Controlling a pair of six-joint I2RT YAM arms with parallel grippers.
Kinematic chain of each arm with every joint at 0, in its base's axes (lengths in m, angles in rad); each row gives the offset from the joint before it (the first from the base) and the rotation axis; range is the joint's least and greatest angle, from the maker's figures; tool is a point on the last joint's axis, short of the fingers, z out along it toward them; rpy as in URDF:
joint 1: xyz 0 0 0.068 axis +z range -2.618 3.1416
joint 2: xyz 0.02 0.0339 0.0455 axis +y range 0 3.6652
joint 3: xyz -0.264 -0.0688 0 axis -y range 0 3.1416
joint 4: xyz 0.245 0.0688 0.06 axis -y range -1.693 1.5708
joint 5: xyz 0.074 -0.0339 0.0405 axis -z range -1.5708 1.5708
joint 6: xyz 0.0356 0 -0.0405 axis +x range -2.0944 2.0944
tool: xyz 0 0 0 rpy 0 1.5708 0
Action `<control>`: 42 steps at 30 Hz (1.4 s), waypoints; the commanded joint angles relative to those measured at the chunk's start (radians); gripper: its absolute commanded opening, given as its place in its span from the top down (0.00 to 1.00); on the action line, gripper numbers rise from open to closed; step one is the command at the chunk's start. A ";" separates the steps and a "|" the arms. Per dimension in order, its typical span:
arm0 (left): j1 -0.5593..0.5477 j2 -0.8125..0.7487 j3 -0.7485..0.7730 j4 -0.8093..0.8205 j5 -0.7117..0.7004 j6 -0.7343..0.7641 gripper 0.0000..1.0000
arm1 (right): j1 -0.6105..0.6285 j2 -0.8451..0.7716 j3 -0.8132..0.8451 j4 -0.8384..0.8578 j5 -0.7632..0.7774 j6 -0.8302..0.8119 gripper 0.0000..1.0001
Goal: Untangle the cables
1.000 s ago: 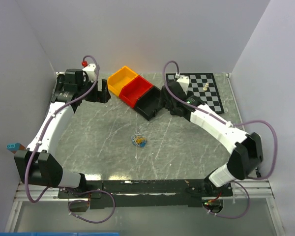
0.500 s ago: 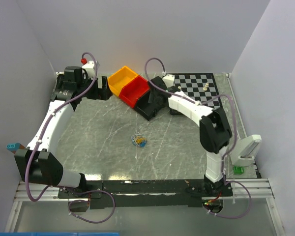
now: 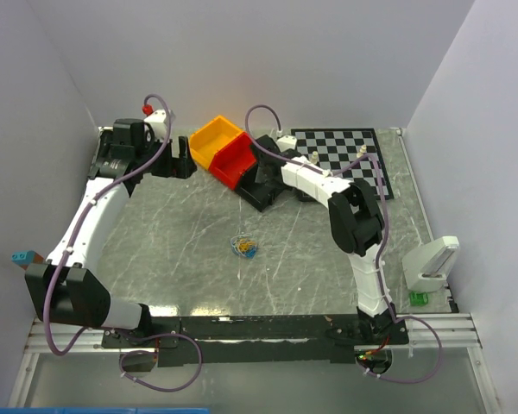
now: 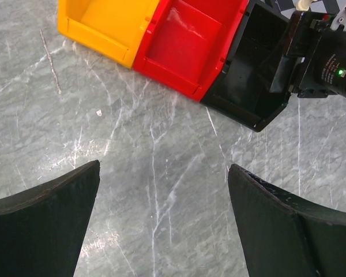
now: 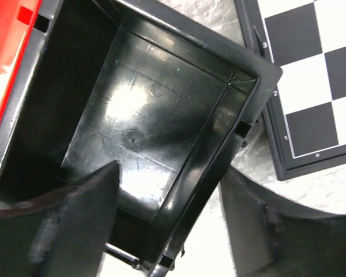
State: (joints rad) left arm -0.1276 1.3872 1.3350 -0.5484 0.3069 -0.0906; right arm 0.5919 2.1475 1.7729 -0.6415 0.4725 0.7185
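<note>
The left claw (image 4: 163,179) hangs wide open over the counter (image 4: 161,133) near its far edge. Only the top view shows the cables (image 3: 244,247), a small clump mid-counter, well apart from both claws. The right claw (image 5: 170,179) is open, straddling the wall of the black bin (image 5: 138,115).

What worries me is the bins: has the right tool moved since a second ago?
Yes. The right tool has swung left, away from the chessboard, and now hangs over the black bin.
</note>
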 commanded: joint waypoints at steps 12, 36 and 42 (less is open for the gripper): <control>0.000 -0.083 -0.011 -0.010 -0.124 0.005 0.03 | 0.052 -0.058 -0.118 0.037 -0.038 -0.030 0.76; -0.012 -0.143 -0.131 -0.048 -0.092 0.173 0.03 | 0.178 -0.471 -0.757 0.181 0.089 -0.106 0.67; -0.024 -0.189 -0.172 -0.073 -0.006 0.253 0.03 | 0.164 -0.587 -0.874 0.292 0.071 -0.208 0.63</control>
State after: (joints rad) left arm -0.1390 1.2579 1.1790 -0.6014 0.2249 0.0914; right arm 0.7670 1.6299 0.9340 -0.3779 0.5217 0.6090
